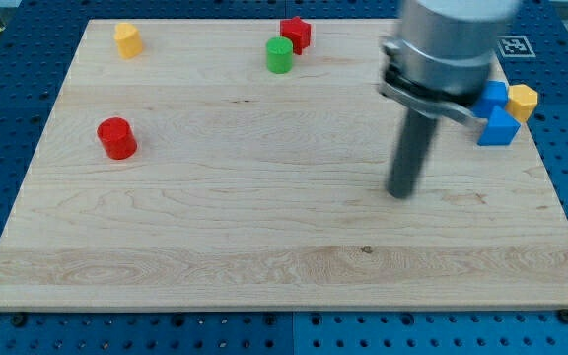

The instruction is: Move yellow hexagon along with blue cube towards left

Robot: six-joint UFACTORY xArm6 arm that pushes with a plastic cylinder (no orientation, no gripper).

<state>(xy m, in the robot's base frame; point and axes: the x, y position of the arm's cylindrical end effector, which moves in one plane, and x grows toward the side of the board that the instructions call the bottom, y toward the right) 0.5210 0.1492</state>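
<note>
A yellow hexagon point(523, 101) lies at the board's right edge, touching the blue blocks point(497, 116) on their right side. The blue blocks are two pieces, one point(493, 97) behind and one point(499, 128) in front, partly hidden by the arm's body. My tip point(400, 193) rests on the wooden board point(264, 237), to the left of and below the blue blocks, about a hundred pixels away and apart from them.
A yellow block point(127, 39) sits at the top left. A red cylinder point(117, 138) is at the left. A green cylinder point(280, 55) and a red star-shaped block point(296, 34) stand close together at the top middle.
</note>
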